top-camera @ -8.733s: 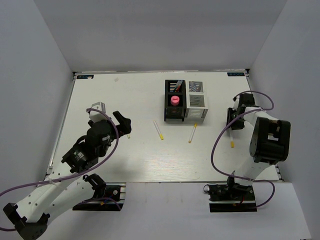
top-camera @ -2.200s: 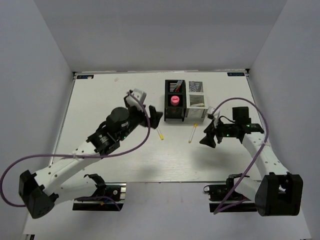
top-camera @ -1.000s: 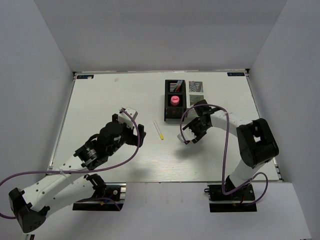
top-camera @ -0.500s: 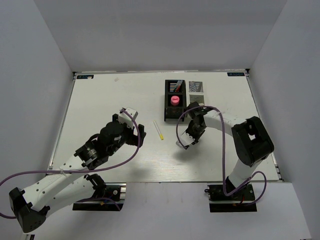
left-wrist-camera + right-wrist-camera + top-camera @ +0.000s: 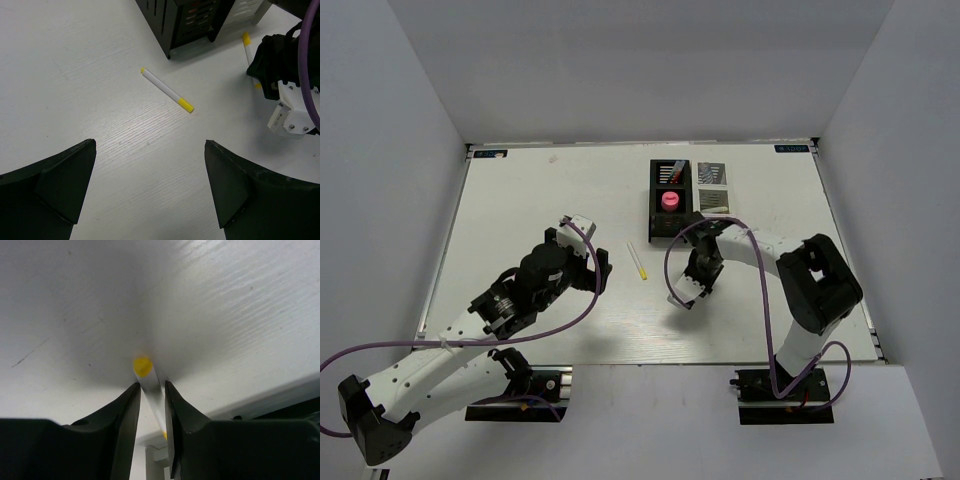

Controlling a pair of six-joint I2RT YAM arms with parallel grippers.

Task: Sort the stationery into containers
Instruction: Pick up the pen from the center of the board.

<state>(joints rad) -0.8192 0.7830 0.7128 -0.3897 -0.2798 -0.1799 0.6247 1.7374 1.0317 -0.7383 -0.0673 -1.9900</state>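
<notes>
1. White plastic with yellow ends, the pen (image 5: pixel 143 366) lies on the table (image 5: pixel 540 200) just in front of the black box (image 5: pixel 656 215) and the white box (image 5: pixel 714 200).
2. It looks light, stiff and smooth. Being round, it would probably roll or swivel if pinched off-centre, so a grip across the barrel near the middle seems best.
3. The right gripper (image 5: pixel 151 385) has its jaws drawn narrow, one on each side of the barrel. A gap still shows, so it does not grip the pen yet. The pen is still on the table.
4. The right arm is folded, its elbow out to the right and its wrist pitched down at the table.
5. The left gripper (image 5: pixel 150 145) hovers with its jaws spread wide, holding nothing. A second pen (image 5: pixel 166 90) lies loose ahead of it.
</notes>
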